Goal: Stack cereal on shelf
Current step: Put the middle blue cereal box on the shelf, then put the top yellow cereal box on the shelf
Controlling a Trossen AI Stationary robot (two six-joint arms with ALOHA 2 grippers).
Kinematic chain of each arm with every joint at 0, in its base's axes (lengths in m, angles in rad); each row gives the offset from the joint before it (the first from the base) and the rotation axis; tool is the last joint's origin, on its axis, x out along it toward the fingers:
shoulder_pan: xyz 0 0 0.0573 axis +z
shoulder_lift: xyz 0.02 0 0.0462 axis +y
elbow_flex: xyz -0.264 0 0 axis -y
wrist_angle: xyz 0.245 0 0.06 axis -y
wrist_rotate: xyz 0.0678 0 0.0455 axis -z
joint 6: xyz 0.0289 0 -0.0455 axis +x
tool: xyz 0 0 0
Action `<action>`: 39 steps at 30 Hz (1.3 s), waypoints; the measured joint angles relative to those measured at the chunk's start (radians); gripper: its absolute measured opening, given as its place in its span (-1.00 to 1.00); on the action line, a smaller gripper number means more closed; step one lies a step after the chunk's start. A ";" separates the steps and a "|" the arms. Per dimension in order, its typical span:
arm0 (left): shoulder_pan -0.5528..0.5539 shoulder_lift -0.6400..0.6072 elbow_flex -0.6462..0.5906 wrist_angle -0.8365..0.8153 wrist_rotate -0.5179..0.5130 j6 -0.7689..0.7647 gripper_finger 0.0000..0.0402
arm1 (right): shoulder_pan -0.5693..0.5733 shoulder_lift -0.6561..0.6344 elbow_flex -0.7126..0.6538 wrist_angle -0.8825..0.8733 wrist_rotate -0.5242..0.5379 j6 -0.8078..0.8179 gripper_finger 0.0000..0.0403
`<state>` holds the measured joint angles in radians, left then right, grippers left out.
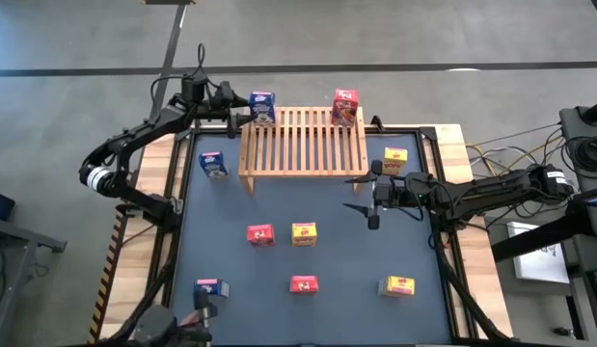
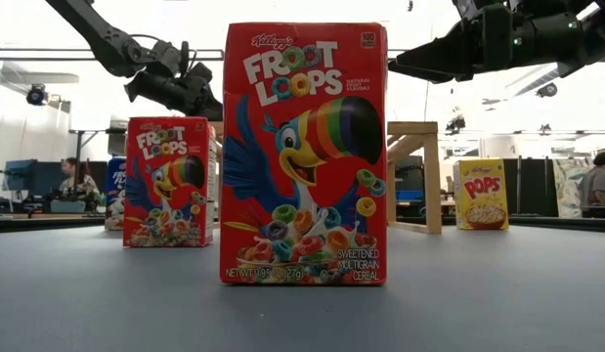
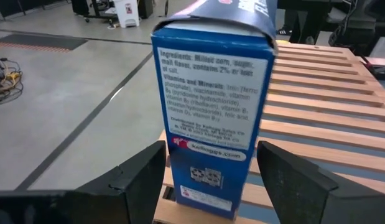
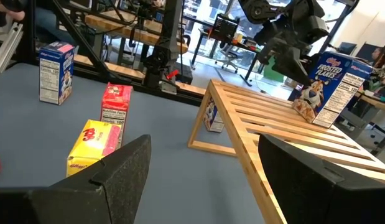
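Observation:
The shelf is a light wooden slatted rack at the table's far middle. A blue cereal box stands upright with its bottom on the slats at the shelf's far left corner. My left gripper is open, one finger on each side of that box's lower part, with thin gaps. A red box stands at the shelf's far right corner. My right gripper hovers open to the right of the shelf's near right corner, with nothing between its fingers.
Loose boxes stand on the blue-grey table: blue left of the shelf, yellow on its right, red and yellow mid-table, and blue, red and yellow near the front edge.

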<state>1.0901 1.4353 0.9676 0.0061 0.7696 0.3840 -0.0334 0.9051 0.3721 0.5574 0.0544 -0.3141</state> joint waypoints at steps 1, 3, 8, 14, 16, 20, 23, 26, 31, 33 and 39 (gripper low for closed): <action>0.002 -0.004 0.001 -0.011 0.000 0.008 0.18 | 0.000 0.000 0.000 0.000 0.000 0.000 0.42; 0.006 -0.016 0.003 -0.042 -0.001 0.028 0.18 | 0.000 0.000 0.000 0.000 0.000 0.000 0.42; 0.035 -0.068 0.018 -0.159 -0.002 0.085 0.18 | 0.000 0.000 0.000 0.000 0.000 0.000 0.42; 0.058 -0.165 0.020 -0.325 -0.004 0.153 0.18 | 0.000 0.000 0.000 0.001 0.000 0.000 0.42; 0.052 -0.205 0.020 -0.393 -0.005 0.192 0.17 | 0.000 0.000 0.000 0.001 0.000 0.000 0.42; 0.025 -0.296 0.020 -0.487 -0.048 0.200 0.16 | 0.000 0.000 0.000 0.005 0.000 0.000 0.42; -0.018 -0.360 0.019 -0.546 -0.075 0.180 0.16 | 0.000 0.000 0.000 0.009 0.000 0.000 0.42; -0.080 -0.429 0.019 -0.609 -0.142 0.158 0.16 | 0.000 0.000 0.000 0.009 0.000 0.000 0.42; -0.223 -0.538 -0.013 -0.645 -0.234 0.076 0.16 | 0.001 0.000 0.000 -0.003 -0.002 0.028 0.42; -0.290 -0.586 -0.048 -0.636 -0.266 0.033 0.16 | 0.001 0.000 0.000 -0.015 -0.002 0.044 0.42; -0.494 -0.733 -0.228 -0.511 -0.413 -0.162 0.16 | 0.001 0.000 0.000 -0.014 -0.003 0.064 0.42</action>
<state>0.5958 0.7027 0.7396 -0.5047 0.3567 0.2220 -0.0322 0.9047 0.3725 0.5437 0.0517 -0.2502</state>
